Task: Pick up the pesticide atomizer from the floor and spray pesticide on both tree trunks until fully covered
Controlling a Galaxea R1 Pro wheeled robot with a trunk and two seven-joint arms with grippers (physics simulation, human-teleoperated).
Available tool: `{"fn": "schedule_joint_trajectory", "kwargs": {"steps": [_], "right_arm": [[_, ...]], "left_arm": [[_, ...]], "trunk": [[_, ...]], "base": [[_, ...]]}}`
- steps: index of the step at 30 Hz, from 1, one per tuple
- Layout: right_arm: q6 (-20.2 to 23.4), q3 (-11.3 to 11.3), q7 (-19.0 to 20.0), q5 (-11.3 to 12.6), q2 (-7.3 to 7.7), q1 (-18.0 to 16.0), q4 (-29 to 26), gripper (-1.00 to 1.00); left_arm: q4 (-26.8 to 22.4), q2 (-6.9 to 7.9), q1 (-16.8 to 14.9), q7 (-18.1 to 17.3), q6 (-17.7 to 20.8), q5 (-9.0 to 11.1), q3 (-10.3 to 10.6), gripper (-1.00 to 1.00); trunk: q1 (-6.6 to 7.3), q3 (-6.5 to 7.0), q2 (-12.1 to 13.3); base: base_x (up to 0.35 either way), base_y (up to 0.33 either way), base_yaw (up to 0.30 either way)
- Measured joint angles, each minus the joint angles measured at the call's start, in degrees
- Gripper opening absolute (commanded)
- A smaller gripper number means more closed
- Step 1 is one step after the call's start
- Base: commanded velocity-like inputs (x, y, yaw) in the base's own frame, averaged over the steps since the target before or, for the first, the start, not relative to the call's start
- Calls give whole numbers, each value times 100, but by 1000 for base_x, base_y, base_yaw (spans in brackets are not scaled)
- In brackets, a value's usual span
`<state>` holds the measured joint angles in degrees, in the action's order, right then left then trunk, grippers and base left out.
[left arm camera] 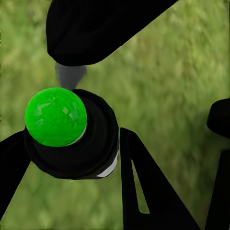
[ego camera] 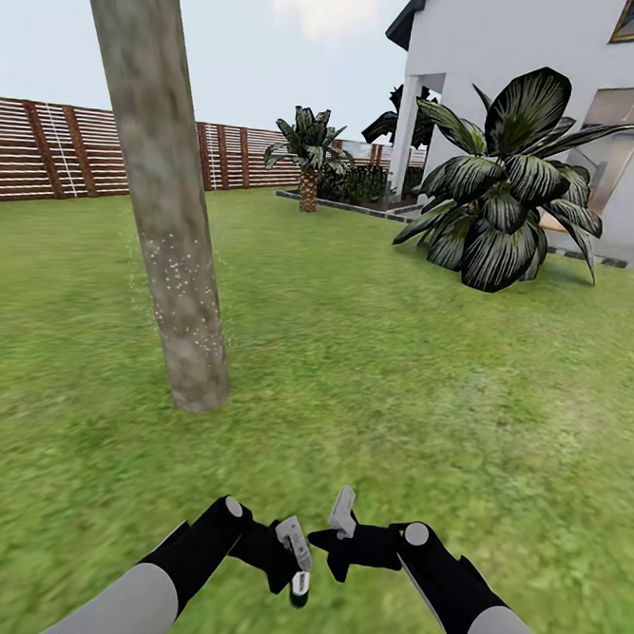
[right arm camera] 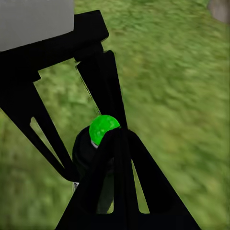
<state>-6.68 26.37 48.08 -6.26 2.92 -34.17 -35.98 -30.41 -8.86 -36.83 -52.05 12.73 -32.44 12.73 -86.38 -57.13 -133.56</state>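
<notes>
One tree trunk [ego camera: 164,200], pale, mottled and leaning, rises from the lawn ahead on the left. White specks [ego camera: 182,278] dot its lower part. The pesticide atomizer [left arm camera: 56,117] is a small black bottle with a bright green round top. My left gripper [ego camera: 295,556] is shut on it, low in front of me and well short of the trunk. In the right wrist view the atomizer [right arm camera: 103,128] sits between the left gripper's fingers [right arm camera: 103,91]. My right gripper [ego camera: 340,533] is close beside the left one with its fingertips together and nothing in them.
A brown slat fence [ego camera: 44,148] runs along the back left. A short palm [ego camera: 311,154] stands far ahead. A large dark-leaved plant [ego camera: 503,193] grows in front of the white house [ego camera: 529,48] on the right. Grass [ego camera: 397,390] stretches between me and these.
</notes>
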Motion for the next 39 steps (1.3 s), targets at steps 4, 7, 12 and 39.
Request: {"fn": "schedule_joint_trajectory", "kwargs": {"steps": [4, 7, 12, 39], "right_arm": [[0, 0, 0, -1, 3, -1, 3, -100], [0, 0, 0, -5, 1, -1, 3, -100], [0, 0, 0, -7, 4, -2, 3, -100], [-695, -54, -2818, 209, 17, 15, 2054, 100]], "left_arm": [[0, 7, 0, -27, -130, -2, -6, -100], [0, 7, 0, -30, -136, -2, -6, -100], [24, 13, 2, -29, -132, -5, -10, -100], [205, 1286, 633, 2251, -547, 458, -1609, -100]], "trunk": [[0, 0, 0], [0, 0, 0], [0, 0, 0], [0, -1, 0]], "base": [[0, 0, 0], [0, 0, 0], [0, 0, 0], [0, 0, 0]]}}
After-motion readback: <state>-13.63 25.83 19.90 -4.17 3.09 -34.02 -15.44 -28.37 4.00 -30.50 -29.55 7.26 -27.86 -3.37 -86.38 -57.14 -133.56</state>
